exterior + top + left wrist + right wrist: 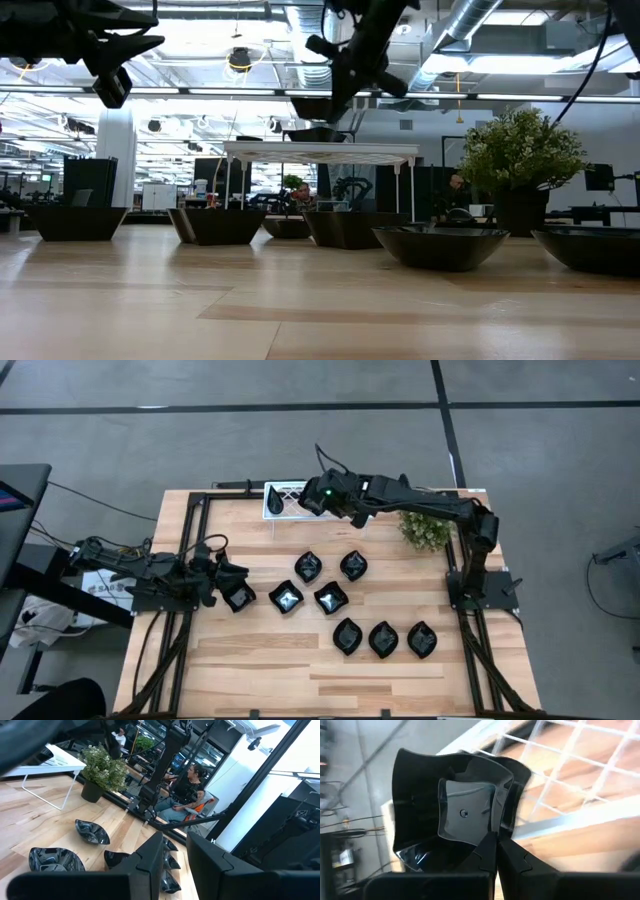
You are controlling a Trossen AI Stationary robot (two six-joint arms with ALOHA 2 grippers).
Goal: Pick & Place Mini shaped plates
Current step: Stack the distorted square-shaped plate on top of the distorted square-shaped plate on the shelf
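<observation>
The right gripper point(496, 851) is clamped on the rim of a black square plate point(451, 815), holding it over the white lattice tray point(284, 499) at the table's far edge. Another black plate point(274, 494) already lies on that tray. The left gripper point(232, 582) sits at the table's left side with its fingers point(150, 865) slightly apart, high above a plate point(241, 597), gripping nothing that I can make out. Seven more plates point(331, 598) are spread over the middle of the wooden table point(260, 670). A potted plant point(424, 529) stands near the right arm's base.
</observation>
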